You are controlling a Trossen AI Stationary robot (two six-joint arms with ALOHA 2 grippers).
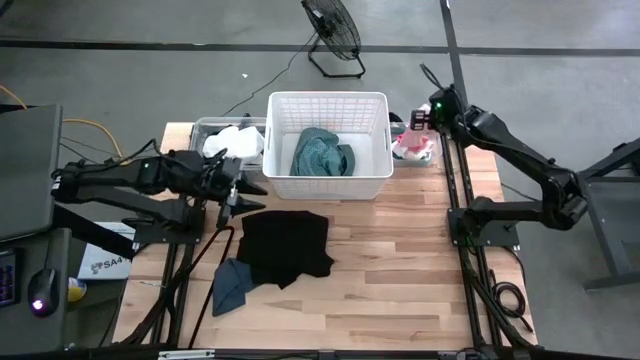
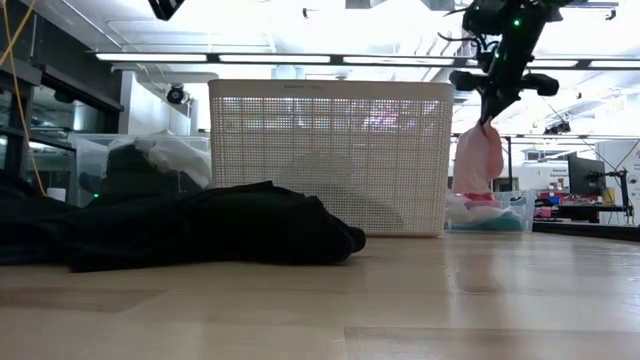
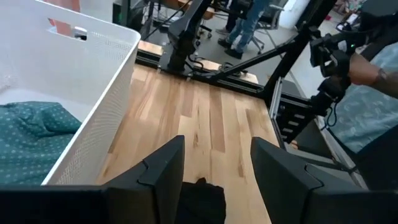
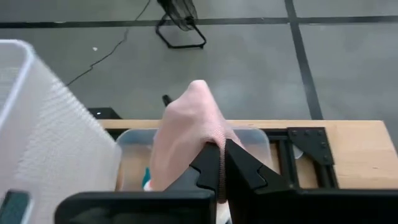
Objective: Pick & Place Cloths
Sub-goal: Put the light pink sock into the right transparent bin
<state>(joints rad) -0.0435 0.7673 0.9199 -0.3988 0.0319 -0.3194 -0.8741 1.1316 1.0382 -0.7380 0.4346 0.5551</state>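
Observation:
A pink cloth [image 2: 478, 160] hangs from my right gripper [image 2: 489, 112], which is shut on it above the clear bin [image 2: 492, 222] to the right of the white lattice basket [image 1: 328, 145]. A teal-green cloth [image 1: 322, 152] lies inside the basket. A black cloth [image 1: 285, 245] lies spread on the table, and a dark blue cloth [image 1: 230, 285] lies at its near left corner. White cloth [image 1: 235, 140] fills the left clear bin. My left gripper [image 3: 214, 168] is open and hovers by the basket's left near corner, above the black cloth's edge [image 3: 202, 199]. My right gripper pinches the pink cloth by its top [image 4: 208, 140] between its two fingers, coming from above and pointing down. The cloth bulges up in a fold [image 4: 186, 118] beside the fingers. It hangs slack below them, and its lower end [image 2: 476, 195] reaches the heap in the bin.
The basket stands at the table's far middle with a clear bin on either side. A fan [image 1: 333, 32] stands on the floor beyond the table. A person [image 3: 373, 74] is beyond the table's right side. Bare wood [image 1: 400, 270] lies to the right of the black cloth.

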